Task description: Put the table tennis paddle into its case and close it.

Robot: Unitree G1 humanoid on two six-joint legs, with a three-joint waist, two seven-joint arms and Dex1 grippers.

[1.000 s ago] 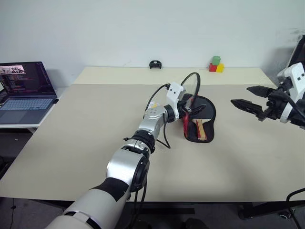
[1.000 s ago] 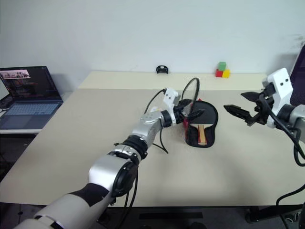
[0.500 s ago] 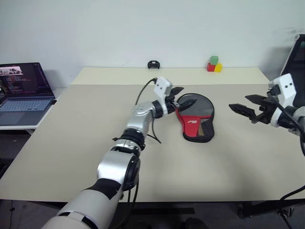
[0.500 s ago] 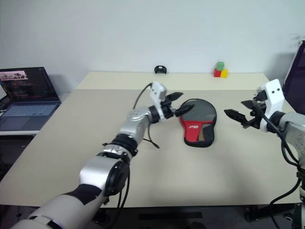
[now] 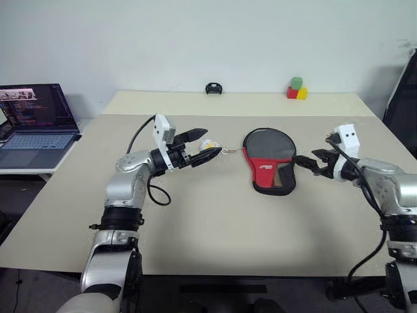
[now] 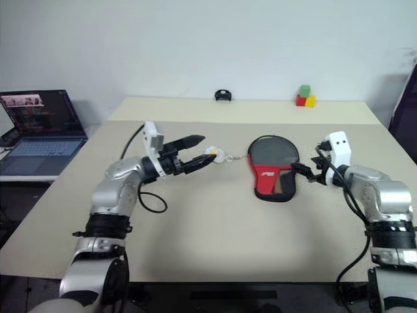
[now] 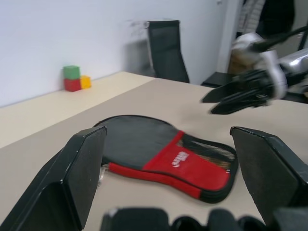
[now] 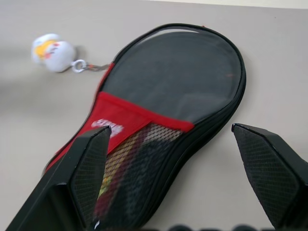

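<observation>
While the case (image 5: 268,160) lay flat mid-surface with the paddle's handle visible through its mesh, both open, empty claws, left (image 5: 201,147) and right (image 5: 305,163), risked nudging it sideways before zipping.

Left arm reaches out from the near left, elbow bent, forearm running roughly level toward the right. Left pincer (image 5: 199,145) points right, its two black fingers spread wide — nothing between them. White wrist block sits on top of the wrist, black cable looping from it down under the forearm. Right arm comes in from the right edge, forearm angled left and slightly down. Right pincer (image 5: 306,164) points left, low near the bench — fingers apart, empty. White wrist block on top there too.
</observation>
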